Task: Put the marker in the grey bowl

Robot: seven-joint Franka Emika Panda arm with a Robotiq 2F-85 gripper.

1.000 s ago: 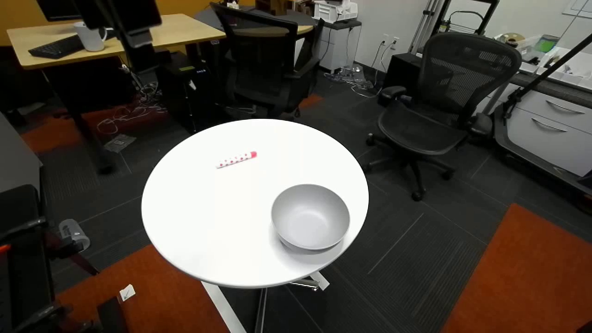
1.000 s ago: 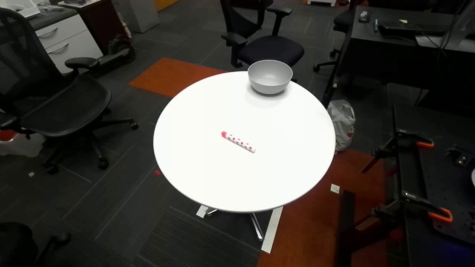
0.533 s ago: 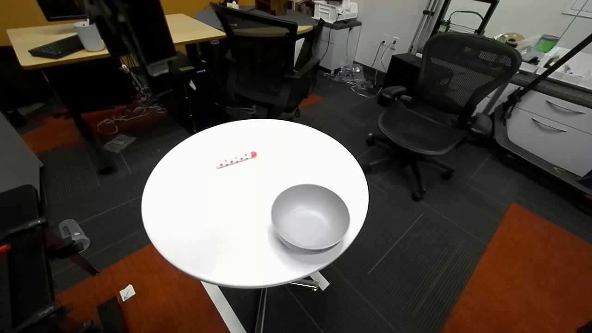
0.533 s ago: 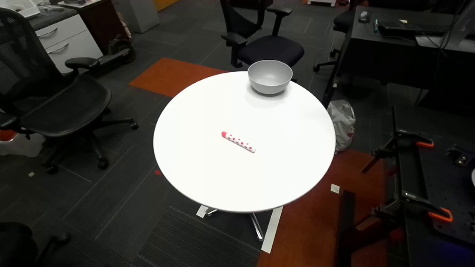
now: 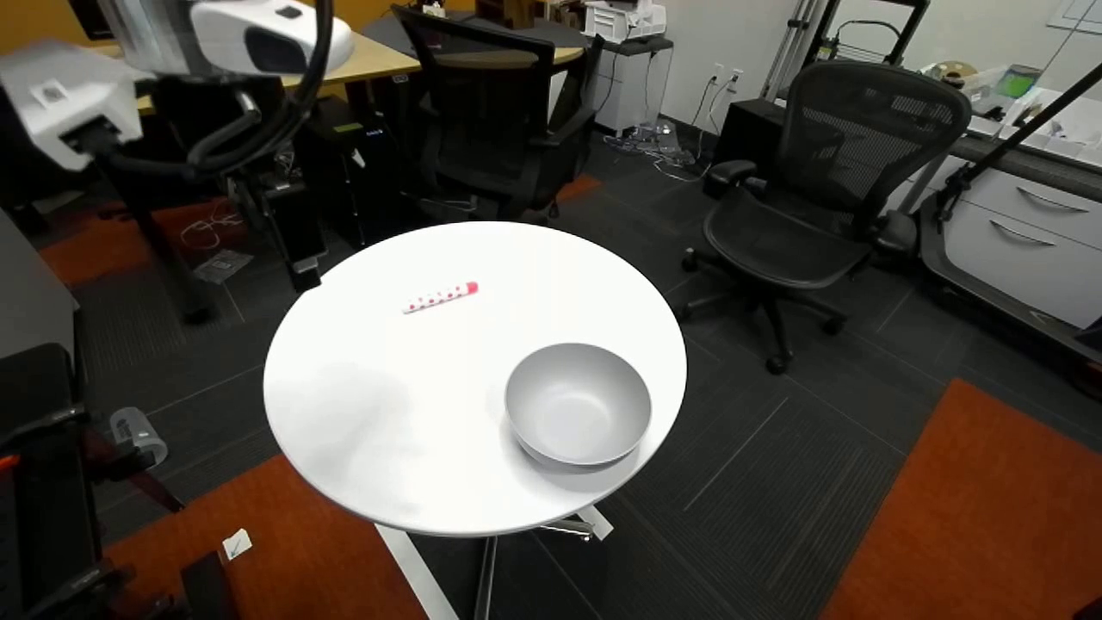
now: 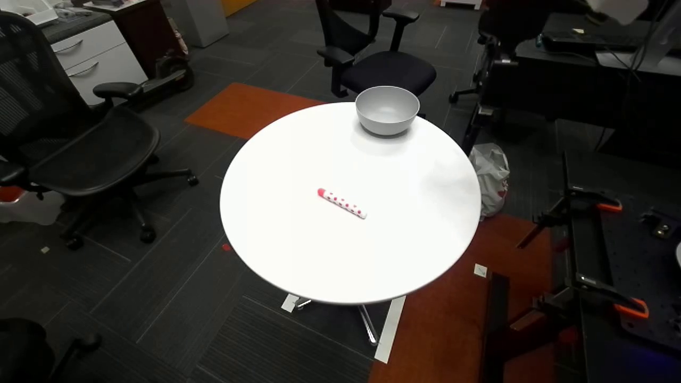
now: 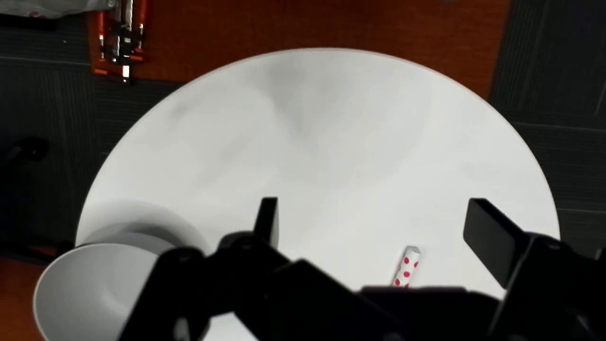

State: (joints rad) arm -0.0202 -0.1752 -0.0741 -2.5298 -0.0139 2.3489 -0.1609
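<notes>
The marker [image 5: 440, 298] is a thin white stick with red dots and a red end, lying on the white table. It also lies there in an exterior view [image 6: 342, 203]. In the wrist view only a short white stretch with red dots shows; the gripper body hides the rest. The grey bowl [image 5: 578, 405] stands upright near the table edge, and it shows in an exterior view [image 6: 387, 110] and in the wrist view [image 7: 94, 289], partly covered by a finger. My gripper [image 7: 371, 225] is open and empty, its fingers wide apart above the table, touching neither marker nor bowl.
The round white table [image 5: 387, 387] carries the marker and the bowl. A black chair [image 6: 388, 69] stands behind the bowl's side. A mesh chair [image 5: 835, 172] stands beside the table. A black bench with orange clamps [image 6: 631, 308] and a plastic bag [image 6: 489, 178] are near the table.
My arm and gripper have come down and into view toward the table, at the upper left in one exterior picture and upper right in the other. Marker and bowl have not moved.
</notes>
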